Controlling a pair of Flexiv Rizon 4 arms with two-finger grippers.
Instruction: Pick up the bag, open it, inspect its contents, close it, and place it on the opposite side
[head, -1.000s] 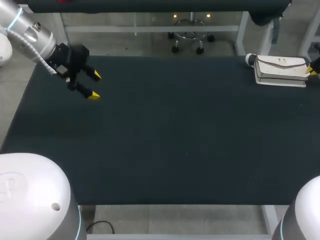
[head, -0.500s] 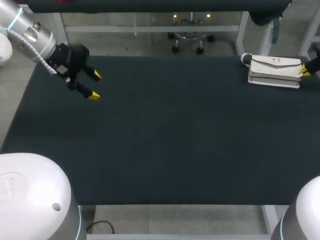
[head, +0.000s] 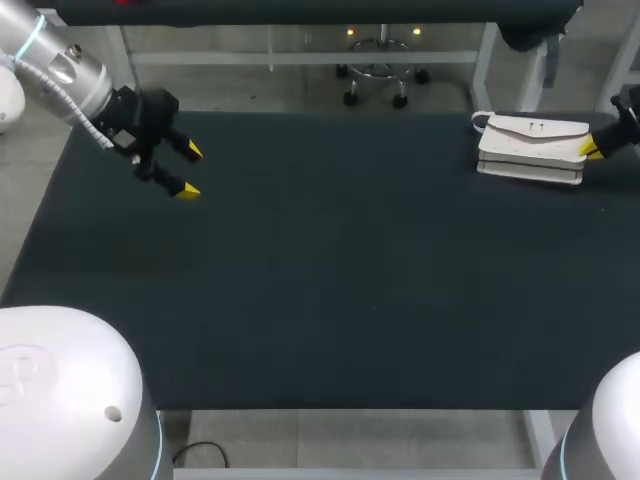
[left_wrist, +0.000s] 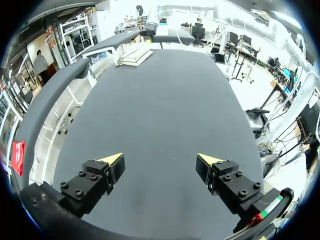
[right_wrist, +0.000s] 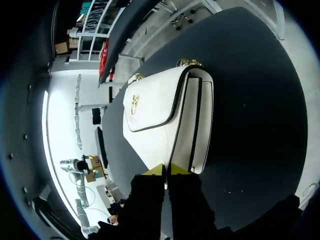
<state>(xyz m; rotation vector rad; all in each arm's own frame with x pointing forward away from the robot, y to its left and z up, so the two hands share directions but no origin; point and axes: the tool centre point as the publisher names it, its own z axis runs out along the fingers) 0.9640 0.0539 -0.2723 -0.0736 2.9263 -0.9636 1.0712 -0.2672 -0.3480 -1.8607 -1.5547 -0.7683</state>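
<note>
Item: white leather flap handbag with gold clasp (head: 533, 148), lying flat near the far right edge of the black table (head: 350, 280). The right gripper (head: 592, 150) is pinching its end, tips nearly together. The left gripper (head: 188, 170) is hovering far left, fingers wide apart, empty. Step: picking up. Next calls for letting go of the bag on the table, then the free gripper opening the flap.

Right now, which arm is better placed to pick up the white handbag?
Right. The right gripper sits against one end of the white handbag, while the left gripper hangs open far off on the other side.
</note>
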